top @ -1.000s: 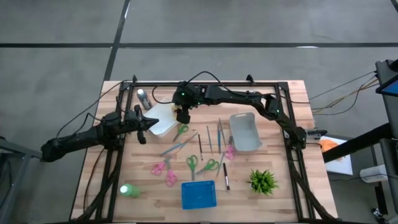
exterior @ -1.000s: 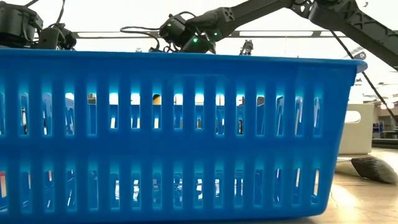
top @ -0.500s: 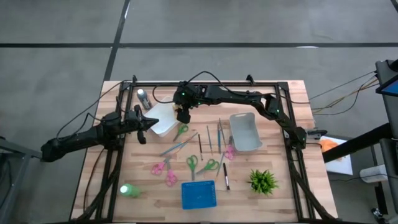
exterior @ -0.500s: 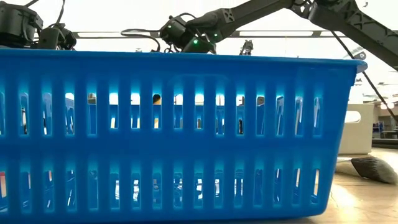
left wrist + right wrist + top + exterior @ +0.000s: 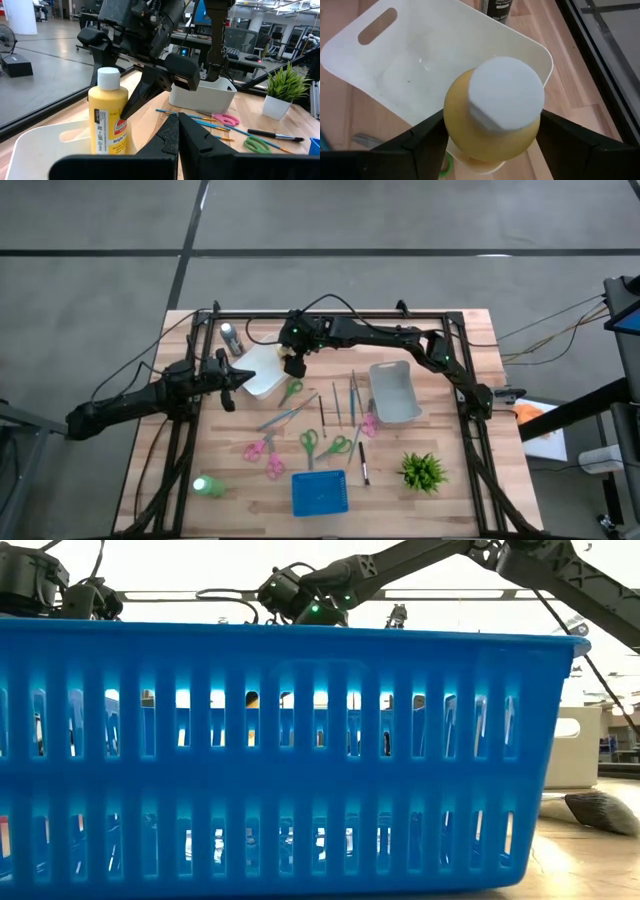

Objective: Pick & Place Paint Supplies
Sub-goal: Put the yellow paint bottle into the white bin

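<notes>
Three bottles (image 5: 292, 365) (image 5: 231, 337) (image 5: 204, 486), two white bins (image 5: 256, 373) (image 5: 394, 392).

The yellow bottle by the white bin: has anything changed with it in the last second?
The right end effector has opened wider around the yellow bottle, letting it go; the bottle stands upright in the white bin. The left end effector stayed shut beside the bin, and everything else on the table kept its place.
</notes>
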Controlling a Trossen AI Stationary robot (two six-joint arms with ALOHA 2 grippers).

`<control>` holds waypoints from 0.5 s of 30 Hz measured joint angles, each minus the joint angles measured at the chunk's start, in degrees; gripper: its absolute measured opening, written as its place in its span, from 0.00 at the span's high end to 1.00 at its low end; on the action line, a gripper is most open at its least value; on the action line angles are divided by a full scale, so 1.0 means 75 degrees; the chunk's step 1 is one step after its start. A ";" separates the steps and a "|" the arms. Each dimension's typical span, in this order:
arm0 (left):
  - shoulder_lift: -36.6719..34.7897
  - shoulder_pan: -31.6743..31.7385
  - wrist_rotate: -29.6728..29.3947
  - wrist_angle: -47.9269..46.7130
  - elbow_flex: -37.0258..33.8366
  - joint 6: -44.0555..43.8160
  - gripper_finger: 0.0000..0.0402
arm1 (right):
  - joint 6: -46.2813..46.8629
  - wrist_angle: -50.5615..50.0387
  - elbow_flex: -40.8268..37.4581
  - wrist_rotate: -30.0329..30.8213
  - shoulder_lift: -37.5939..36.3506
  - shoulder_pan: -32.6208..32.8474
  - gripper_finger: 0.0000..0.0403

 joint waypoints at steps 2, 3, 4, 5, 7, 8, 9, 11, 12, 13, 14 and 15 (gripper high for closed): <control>0.0000 0.0001 0.0000 0.0000 0.0000 0.0000 1.00 | -0.0009 0.0003 0.0000 0.0000 -0.0001 0.0000 0.31; 0.0000 0.0001 0.0000 0.0000 0.0000 0.0000 1.00 | -0.0010 0.0003 0.0000 0.0000 -0.0001 0.0000 0.31; 0.0000 0.0000 0.0000 0.0000 0.0000 0.0000 1.00 | -0.0012 0.0003 0.0001 0.0000 -0.0001 0.0000 0.31; 0.0000 0.0000 0.0000 0.0000 0.0000 0.0000 1.00 | -0.0015 0.0003 -0.0001 0.0000 0.0000 0.0001 0.31; 0.0000 0.0001 0.0000 0.0000 0.0000 0.0000 1.00 | -0.0024 0.0003 -0.0001 0.0000 -0.0003 0.0004 0.31; 0.0001 0.0002 0.0000 0.0000 0.0000 0.0000 1.00 | -0.0027 -0.0002 0.0004 0.0000 -0.0001 0.0006 0.31; 0.0000 0.0000 0.0000 0.0000 0.0000 0.0000 1.00 | -0.0027 -0.0023 0.0023 -0.0002 -0.0006 0.0006 0.31; 0.0000 0.0000 0.0000 0.0000 0.0000 0.0000 1.00 | -0.0030 -0.0052 0.0028 -0.0003 -0.0056 0.0015 0.31; 0.0001 0.0000 0.0000 0.0000 0.0000 0.0002 1.00 | -0.0030 -0.0058 0.0028 -0.0014 -0.0106 0.0017 0.31; 0.0003 0.0000 0.0000 0.0000 0.0000 0.0000 1.00 | -0.0030 -0.0087 0.0028 -0.0039 -0.0182 0.0018 0.31; 0.0003 0.0003 0.0000 0.0000 0.0000 0.0003 1.00 | -0.0030 -0.0144 0.0028 -0.0049 -0.0261 0.0020 0.31; 0.0002 0.0003 0.0000 0.0000 0.0000 0.0000 1.00 | -0.0030 -0.0198 0.0039 -0.0060 -0.0349 0.0025 0.31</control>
